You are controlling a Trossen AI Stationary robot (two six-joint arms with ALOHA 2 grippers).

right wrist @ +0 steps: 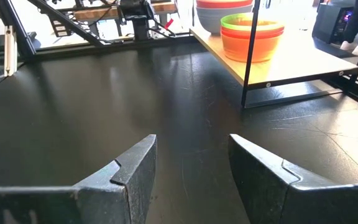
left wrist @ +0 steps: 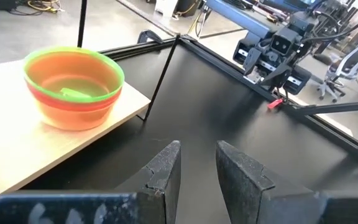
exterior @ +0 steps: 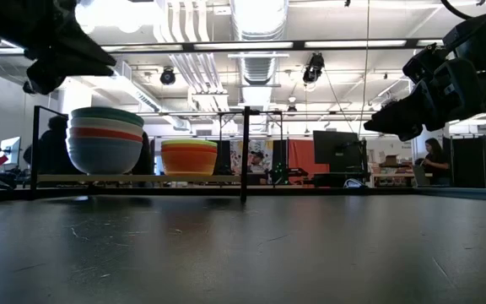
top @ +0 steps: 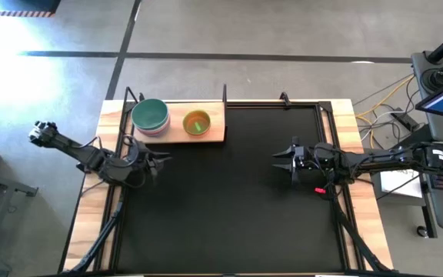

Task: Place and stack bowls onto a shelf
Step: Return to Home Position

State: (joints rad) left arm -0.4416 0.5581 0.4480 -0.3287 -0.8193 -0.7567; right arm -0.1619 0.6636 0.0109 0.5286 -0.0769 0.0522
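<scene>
I see two stacks of round plastic bowls on the flat light-wood shelf [top: 215, 129]: a teal-topped stack [top: 151, 114] at its left end and a green-topped orange stack [top: 197, 122] mid-board. My left end effector [left wrist: 197, 147] hovers just before the shelf, slightly parted and empty. My right end effector [right wrist: 192, 140] is well off its right end, open and empty.

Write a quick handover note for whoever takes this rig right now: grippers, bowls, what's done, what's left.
Left gripper: open, empty, over the mat beside the shelf.
Right gripper: open, empty, over the mat's right side.
Bowls: two stacks on the shelf, a teal bowl topping one, a green bowl topping the other.
Done: no bowl shows off the shelf.
Left: probably only parking both arms.
</scene>
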